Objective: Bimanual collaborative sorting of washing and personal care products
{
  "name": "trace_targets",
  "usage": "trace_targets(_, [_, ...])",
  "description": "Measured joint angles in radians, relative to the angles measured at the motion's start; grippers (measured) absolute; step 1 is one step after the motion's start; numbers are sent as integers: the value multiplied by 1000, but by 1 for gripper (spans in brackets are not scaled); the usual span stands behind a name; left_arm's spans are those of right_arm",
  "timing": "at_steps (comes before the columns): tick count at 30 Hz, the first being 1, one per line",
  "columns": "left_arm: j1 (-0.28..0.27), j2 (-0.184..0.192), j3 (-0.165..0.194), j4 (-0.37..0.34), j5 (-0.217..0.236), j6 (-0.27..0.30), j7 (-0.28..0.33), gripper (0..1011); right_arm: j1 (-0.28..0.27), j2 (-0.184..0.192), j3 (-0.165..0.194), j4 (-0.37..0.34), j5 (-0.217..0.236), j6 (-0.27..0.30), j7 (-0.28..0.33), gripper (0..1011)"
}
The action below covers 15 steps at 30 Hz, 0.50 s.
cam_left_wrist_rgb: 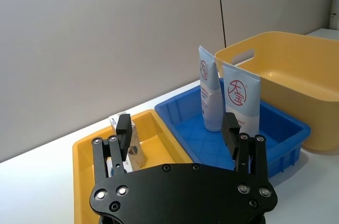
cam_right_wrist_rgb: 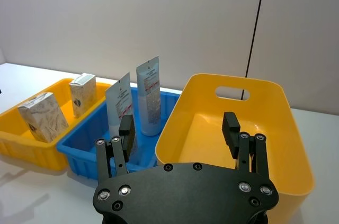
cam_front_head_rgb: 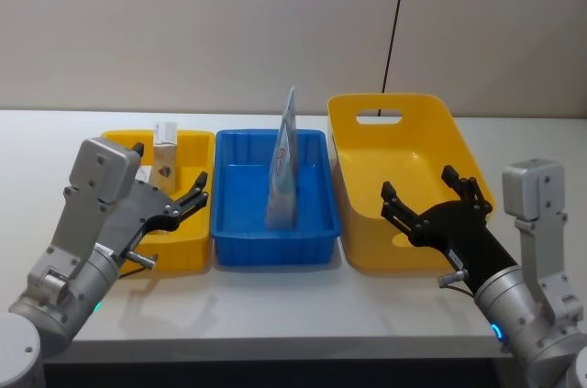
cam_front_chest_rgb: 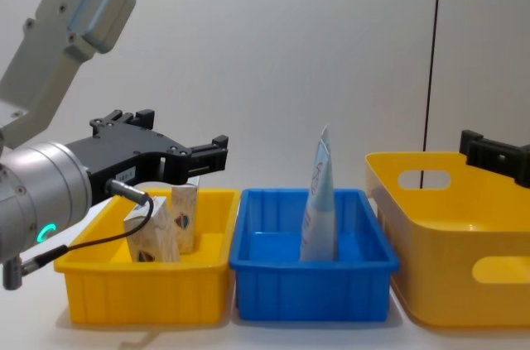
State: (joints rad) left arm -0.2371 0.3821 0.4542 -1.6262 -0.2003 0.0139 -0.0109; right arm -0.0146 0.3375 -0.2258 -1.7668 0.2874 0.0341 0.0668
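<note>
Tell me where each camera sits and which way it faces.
Head: up high, looking forward and down; left gripper over the small yellow bin, right gripper over the large yellow bin.
Chest: lower, looking level at the bins' sides; left gripper large at left, right gripper at right edge.
Left wrist: behind the open left gripper, facing cartons and tubes.
Right wrist: behind the open right gripper, facing the large yellow bin.
Shared: both wrist views show the tubes in the blue bin.

Cream cartons (cam_right_wrist_rgb: pixel 43 117) with grey leaf print and dark emblem; white-and-pale-blue tubes (cam_left_wrist_rgb: pixel 241 99) with red circular mark and red print; small yellow bin (cam_front_head_rgb: pixel 188 252), blue bin (cam_front_head_rgb: pixel 275 250), large yellow bin (cam_front_head_rgb: pixel 394 145); white counter (cam_front_head_rgb: pixel 275 305).
</note>
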Motion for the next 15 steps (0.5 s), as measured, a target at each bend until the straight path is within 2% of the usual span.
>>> trace_targets(15, [0, 0, 0, 0, 0, 0, 0, 1001, 0, 0, 0, 0, 0, 0, 0, 1000])
